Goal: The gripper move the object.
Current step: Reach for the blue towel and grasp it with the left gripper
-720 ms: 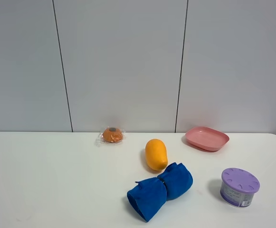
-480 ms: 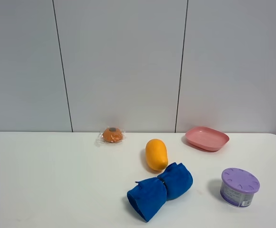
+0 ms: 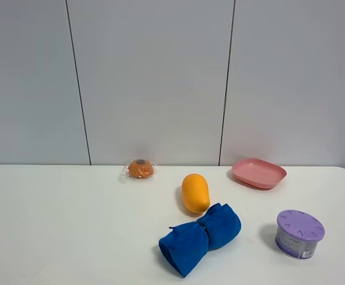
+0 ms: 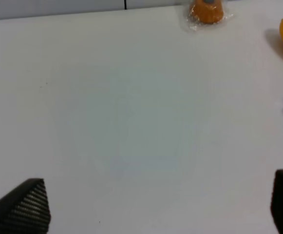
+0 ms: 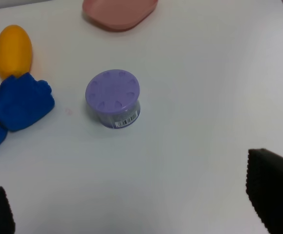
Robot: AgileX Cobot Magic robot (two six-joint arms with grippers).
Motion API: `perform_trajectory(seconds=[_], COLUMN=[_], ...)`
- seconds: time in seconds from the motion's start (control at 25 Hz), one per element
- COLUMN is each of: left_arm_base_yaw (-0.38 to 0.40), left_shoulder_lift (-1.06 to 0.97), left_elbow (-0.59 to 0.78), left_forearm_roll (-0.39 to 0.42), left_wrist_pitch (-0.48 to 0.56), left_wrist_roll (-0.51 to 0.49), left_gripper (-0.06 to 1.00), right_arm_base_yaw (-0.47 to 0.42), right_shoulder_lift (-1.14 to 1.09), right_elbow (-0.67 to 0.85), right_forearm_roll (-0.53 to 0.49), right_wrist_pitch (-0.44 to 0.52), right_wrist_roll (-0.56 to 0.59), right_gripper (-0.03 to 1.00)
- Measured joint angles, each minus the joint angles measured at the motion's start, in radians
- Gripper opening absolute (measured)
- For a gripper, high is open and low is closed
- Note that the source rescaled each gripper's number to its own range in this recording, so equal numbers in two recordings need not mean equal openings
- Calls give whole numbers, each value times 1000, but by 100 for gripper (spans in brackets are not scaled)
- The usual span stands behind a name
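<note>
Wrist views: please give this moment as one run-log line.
left gripper jaws open, empty; right gripper jaws open, empty; purple canister untouched

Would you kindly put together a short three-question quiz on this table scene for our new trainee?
1. True or false: the tub stands on the table, apart from the dish.
2. Which thing lies nearest the cloth? A mango; B dish; C tub.
3. Fill in: the left gripper and the right gripper are both ____.
Key: 1 true; 2 A; 3 open.
</note>
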Motion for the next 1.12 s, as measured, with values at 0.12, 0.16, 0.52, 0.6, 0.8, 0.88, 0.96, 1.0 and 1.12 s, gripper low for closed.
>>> perform_trajectory(seconds=[0.12,0.16,0.52,0.6,0.8,0.88,0.96,1.0,1.12], left_arm_base_yaw=[0,0,0,0,0,0,0,0,0], left_shoulder_lift=[0,0,0,0,0,0,0,0,0], left_elbow=[0,0,0,0,0,0,0,0,0], left_forearm_roll=[0,0,0,0,0,0,0,0,0], left_wrist_pitch=[0,0,0,0,0,0,0,0,0], left_wrist_roll=[0,0,0,0,0,0,0,0,0], left_gripper=[100,100,100,100,100,100,100,99,99], right_arm_base_yaw=[0,0,0,0,0,0,0,0,0], right_shoulder_lift=[0,0,0,0,0,0,0,0,0], right_elbow=[0,0,0,0,0,0,0,0,0], right_forearm_roll=[0,0,0,0,0,0,0,0,0], right_wrist_pitch=[0,0,0,0,0,0,0,0,0], right_wrist_roll=[0,0,0,0,0,0,0,0,0], right_gripper=[100,100,100,100,100,100,100,100,100])
